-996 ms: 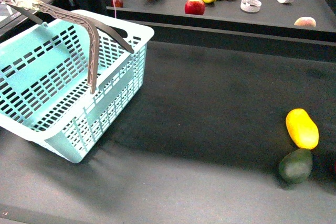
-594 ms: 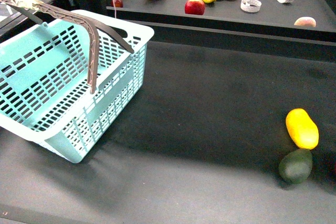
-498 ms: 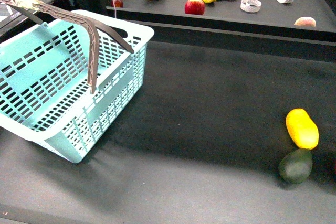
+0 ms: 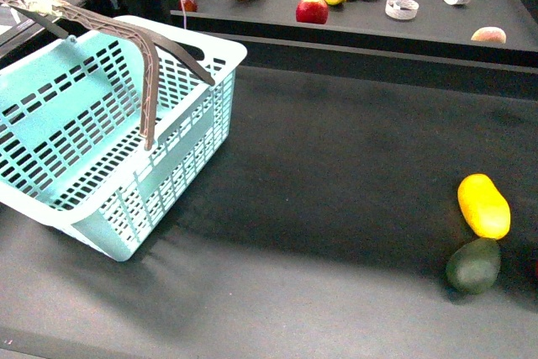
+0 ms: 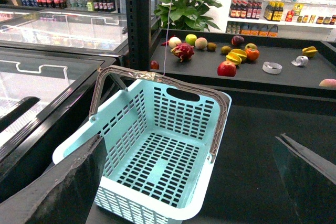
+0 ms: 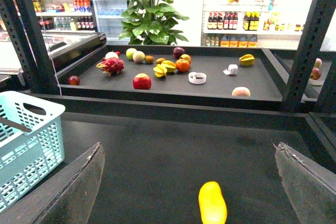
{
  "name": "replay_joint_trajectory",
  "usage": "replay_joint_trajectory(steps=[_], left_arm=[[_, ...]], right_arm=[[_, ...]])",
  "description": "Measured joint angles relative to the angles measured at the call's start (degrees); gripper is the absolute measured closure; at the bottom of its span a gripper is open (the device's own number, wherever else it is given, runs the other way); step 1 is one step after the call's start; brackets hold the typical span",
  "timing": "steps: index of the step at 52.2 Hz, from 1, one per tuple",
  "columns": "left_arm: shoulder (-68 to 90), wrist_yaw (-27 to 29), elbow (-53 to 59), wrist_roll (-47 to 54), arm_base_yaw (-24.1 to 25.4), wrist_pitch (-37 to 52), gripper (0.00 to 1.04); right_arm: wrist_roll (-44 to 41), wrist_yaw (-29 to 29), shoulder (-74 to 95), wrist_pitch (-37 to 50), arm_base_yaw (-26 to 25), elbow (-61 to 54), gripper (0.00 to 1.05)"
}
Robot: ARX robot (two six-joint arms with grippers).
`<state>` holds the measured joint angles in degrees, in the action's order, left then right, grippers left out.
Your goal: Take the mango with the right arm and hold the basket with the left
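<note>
- The mango (image 4: pixel 483 205) lies on the dark table (image 4: pixel 336 149), far over on the robot's right and towards the near edge. A dark green fruit (image 4: pixel 473 265) sits just beside its near end; whether the two touch cannot be told.
- In the right wrist view the mango (image 6: pixel 212 203) shows low and ahead of the right gripper (image 6: pixel 189 145), roughly midway between the two fingers (image 6: pixel 63 192), which stand wide apart and hold nothing.
- Its long axis runs about away from the robot and in line with the wrist camera's gaze. The jaws therefore look set to close across its narrower width, and the reach seems to need a forward and downward move with little turning.
- The right arm is judged the nearer one, since the fruit lies well apart from the basket side.
- The basket (image 4: pixel 181 153) stands empty at the left of the table, handles raised, well apart from the mango.
- The left gripper (image 5: pixel 189 137) faces the basket (image 5: pixel 184 114) from above and behind, jaws spread wide and gripping nothing. Neither the handles nor the rim is held yet.
- Neither arm shows in the front view.
</note>
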<state>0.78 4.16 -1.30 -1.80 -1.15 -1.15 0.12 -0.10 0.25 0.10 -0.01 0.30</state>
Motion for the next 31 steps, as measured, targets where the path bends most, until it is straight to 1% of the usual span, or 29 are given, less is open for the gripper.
replay_joint_trajectory(steps=[2,3,7,11,15,19,25,27,31], left_arm=[[1.73,3.67,0.02,-2.4,-0.55,-0.33,0.06],[2.95,4.26,0.02,-3.65,-0.57,-0.15,0.06],[8.04,3.98,0.02,-7.67,-0.07,2.51,0.06],[14.38,4.35,0.0,-8.35,-0.61,7.39,0.06],[22.53,3.67,-0.63,-10.08,-2.23,14.05,0.06],[33.22,3.72,-2.67,-11.54,-3.85,22.86,0.06],[51.76,1.62,-7.89,-17.25,-3.82,36.13,0.06],[60.92,0.44,-11.17,-20.5,-3.61,40.94,0.06],[74.42,-1.27,-16.96,-25.14,-3.61,45.62,0.06]], right_arm=[[0.0,0.02,0.0,0.0,0.0,0.0,0.08],[0.02,0.04,0.0,0.0,0.0,0.0,0.08],[0.0,0.02,-0.02,0.0,0.0,0.0,0.08],[0.0,0.0,-0.02,0.0,0.0,0.0,0.08],[0.0,0.02,-0.02,0.0,0.0,0.0,0.08],[0.0,0.02,-0.02,0.0,0.0,0.0,0.08],[0.0,0.02,-0.02,0.0,0.0,0.0,0.08],[0.0,0.0,-0.02,0.0,0.0,0.0,0.08],[0.0,0.02,-0.02,0.0,0.0,0.0,0.08]])
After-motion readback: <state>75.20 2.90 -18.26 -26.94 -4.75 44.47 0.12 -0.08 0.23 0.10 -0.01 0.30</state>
